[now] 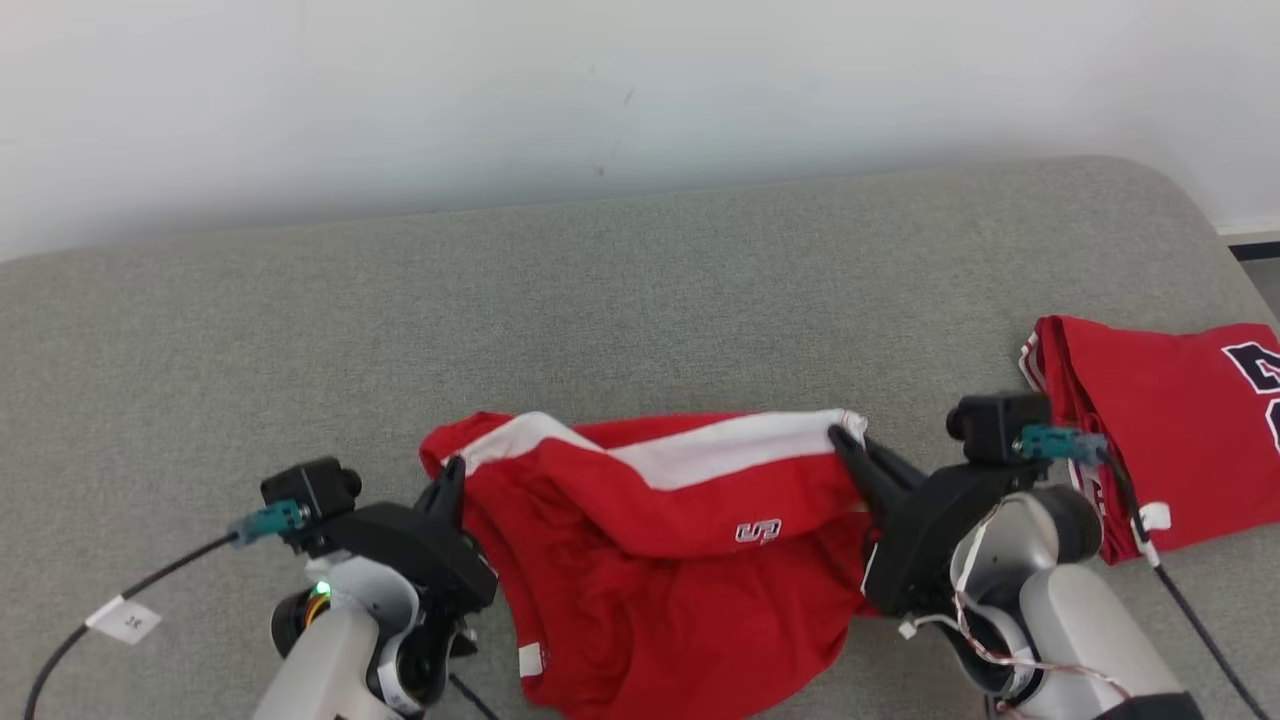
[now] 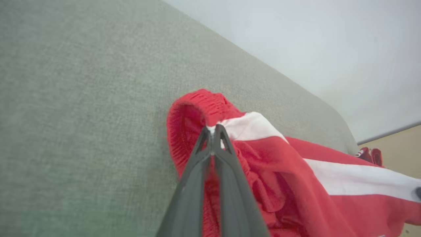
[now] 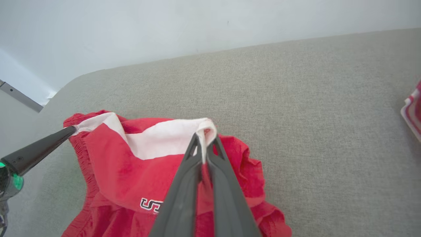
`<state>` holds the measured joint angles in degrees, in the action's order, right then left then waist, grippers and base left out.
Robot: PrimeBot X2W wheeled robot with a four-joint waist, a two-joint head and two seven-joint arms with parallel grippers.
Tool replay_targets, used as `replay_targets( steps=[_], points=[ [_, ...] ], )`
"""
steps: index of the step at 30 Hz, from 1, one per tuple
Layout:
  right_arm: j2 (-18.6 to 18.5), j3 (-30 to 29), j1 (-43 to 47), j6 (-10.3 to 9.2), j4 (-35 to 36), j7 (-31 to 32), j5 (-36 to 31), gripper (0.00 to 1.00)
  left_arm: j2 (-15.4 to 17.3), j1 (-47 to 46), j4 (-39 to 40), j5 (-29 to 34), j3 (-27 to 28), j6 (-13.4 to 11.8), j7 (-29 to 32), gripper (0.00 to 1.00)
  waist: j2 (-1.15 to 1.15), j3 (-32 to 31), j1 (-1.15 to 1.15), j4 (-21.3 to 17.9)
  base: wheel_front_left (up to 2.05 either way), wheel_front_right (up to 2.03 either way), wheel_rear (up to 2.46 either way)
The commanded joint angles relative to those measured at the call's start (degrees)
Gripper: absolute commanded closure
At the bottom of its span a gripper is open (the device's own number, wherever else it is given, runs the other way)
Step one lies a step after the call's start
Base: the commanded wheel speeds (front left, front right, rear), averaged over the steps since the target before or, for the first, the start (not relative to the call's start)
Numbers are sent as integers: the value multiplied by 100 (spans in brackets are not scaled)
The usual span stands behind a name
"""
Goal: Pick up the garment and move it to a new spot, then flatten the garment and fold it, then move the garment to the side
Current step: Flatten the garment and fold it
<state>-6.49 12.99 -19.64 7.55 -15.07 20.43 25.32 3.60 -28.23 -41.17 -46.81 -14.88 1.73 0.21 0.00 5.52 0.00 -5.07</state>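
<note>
We hold the garment [image 1: 660, 530] with both grippers on the near middle of the grey padded surface [image 1: 600, 300]; the garment is red, with a white stripe [image 1: 720, 450] along its upper edge and a small logo [image 1: 757, 531] below that stripe. The left gripper [image 1: 455, 470] is clenched on the garment's left end; in the left wrist view its two dark fingers [image 2: 230, 171] meet at the tips, with the ribbed red hem and the start of the stripe pinched between them. The right gripper [image 1: 840, 437] is clenched on the garment's right end; in the right wrist view its fingers [image 3: 184, 184] close on the white fold at the stripe's end. The upper edge runs between the two grippers with a shallow sag; the rest of the cloth lies bunched and creased on the near side of that edge, toward us. The gripped edge is clear of the surface. A folded red jersey [image 1: 1170, 420] with dark lettering lies on the same surface at our right, well apart from the garment and just beyond the right wrist. A white wall [image 1: 600, 90] stands behind the surface. A dark cable [image 1: 150, 578] with a white label [image 1: 125, 620] trails from the left wrist across the surface.
</note>
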Motion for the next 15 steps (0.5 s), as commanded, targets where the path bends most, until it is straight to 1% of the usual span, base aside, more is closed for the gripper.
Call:
replay_targets(
  steps=[1, 4, 6, 10, 13, 15],
  points=[
    [-82, 0, -142, -15, 67, -75, -61, 100, 21, -139, 108, -78, 19, 73, -19, 100, 0, -11, 0, -7, 0, 0, 0],
    [-208, 44, -452, -15, 184, -118, -74, 100, 34, -343, 358, -266, 148, 171, 91, 100, 0, -9, 0, -27, 0, 0, 0],
    [-361, 109, -729, -15, 257, -128, -114, 100, 56, -549, 536, -456, 234, 232, 252, 100, 0, 22, 0, -45, 0, 0, 0],
    [-645, 393, -1457, -15, 278, -91, -62, 100, 153, -1098, 928, -776, 467, 277, 557, 100, 0, 179, 0, -94, 0, 0, 0],
    [-867, 669, -2129, -15, 148, -134, -10, 100, 325, -1578, 1176, -811, 546, 225, 797, 100, 0, 409, 0, -164, 0, 0, 0],
    [-944, 812, -2612, -15, -17, -217, 8, 100, 405, -1952, 1327, -833, 592, 158, 916, 100, 0, 626, 0, -202, 0, 0, 0]
  ],
)
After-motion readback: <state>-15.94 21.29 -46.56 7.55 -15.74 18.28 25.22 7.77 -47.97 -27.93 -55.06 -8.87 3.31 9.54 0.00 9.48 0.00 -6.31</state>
